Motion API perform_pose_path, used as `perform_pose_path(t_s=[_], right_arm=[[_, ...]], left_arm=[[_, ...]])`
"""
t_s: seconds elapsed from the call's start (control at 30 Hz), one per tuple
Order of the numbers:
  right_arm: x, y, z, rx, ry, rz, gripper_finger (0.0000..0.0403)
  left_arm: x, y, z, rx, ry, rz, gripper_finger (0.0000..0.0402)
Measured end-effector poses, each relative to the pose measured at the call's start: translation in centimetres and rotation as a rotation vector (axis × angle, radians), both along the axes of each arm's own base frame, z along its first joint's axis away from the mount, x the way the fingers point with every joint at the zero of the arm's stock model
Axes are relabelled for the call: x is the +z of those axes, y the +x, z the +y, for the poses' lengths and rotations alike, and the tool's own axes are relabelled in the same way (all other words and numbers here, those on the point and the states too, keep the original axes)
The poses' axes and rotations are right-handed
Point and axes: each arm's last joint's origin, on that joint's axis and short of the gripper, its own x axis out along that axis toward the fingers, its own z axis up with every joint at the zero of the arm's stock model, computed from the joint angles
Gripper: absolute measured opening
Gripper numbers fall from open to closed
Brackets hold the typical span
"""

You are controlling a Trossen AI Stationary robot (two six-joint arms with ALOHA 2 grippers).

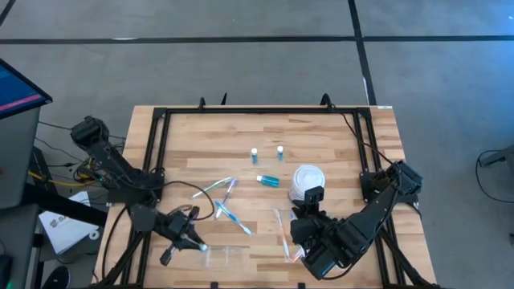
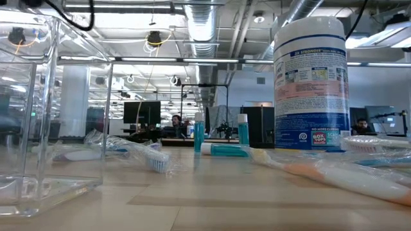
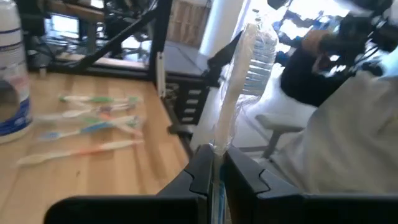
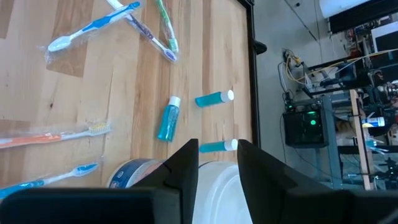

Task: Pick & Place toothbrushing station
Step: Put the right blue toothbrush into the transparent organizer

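Note:
My left gripper [image 1: 199, 246] is near the table's front left, shut on a pale toothbrush in a clear wrapper [image 3: 241, 87]. Loose toothbrushes [image 1: 226, 202] lie flat mid-table, and more [image 1: 286, 238] lie toward the right. Two small blue bottles [image 1: 254, 152] [image 1: 280, 150] stand upright on their bases. A third bottle [image 1: 267, 181] lies on its side. My right gripper [image 4: 217, 163] hovers at the white wipes canister [image 1: 306, 181], its fingers apart over the white lid [image 4: 214, 190]. My left gripper pinches the wrapped toothbrush's handle [image 3: 219, 148] between its two fingers. The brush runs on along the fingers and sticks out past their ends, its bristle end [image 3: 260, 43] farthest out. It is lifted clear of the table. My right gripper: I cannot tell whether its fingers touch the canister lid.
A clear plastic box [image 2: 51, 109] stands near the front edge, close to my left gripper. A black frame [image 1: 161, 120] borders the wooden tabletop. Bare wood lies along the far side beyond the bottles.

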Motion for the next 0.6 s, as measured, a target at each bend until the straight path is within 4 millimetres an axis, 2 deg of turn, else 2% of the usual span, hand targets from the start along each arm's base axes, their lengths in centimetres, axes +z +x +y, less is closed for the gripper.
perform_pose_path(t_s=[0.3, 0.6], right_arm=[[0.0, 0.0, 0.0, -0.001, 0.001, -0.001, 0.0102], [0.0, 0.0, 0.0, -0.001, 0.005, -0.006, 0.0102]], left_arm=[[-0.6, -2.5, -1.7, 0.082, 0.103, -0.027, 0.0014], [-3.0, -2.0, -3.0, 0.113, 0.137, 0.016, 0.0014]])
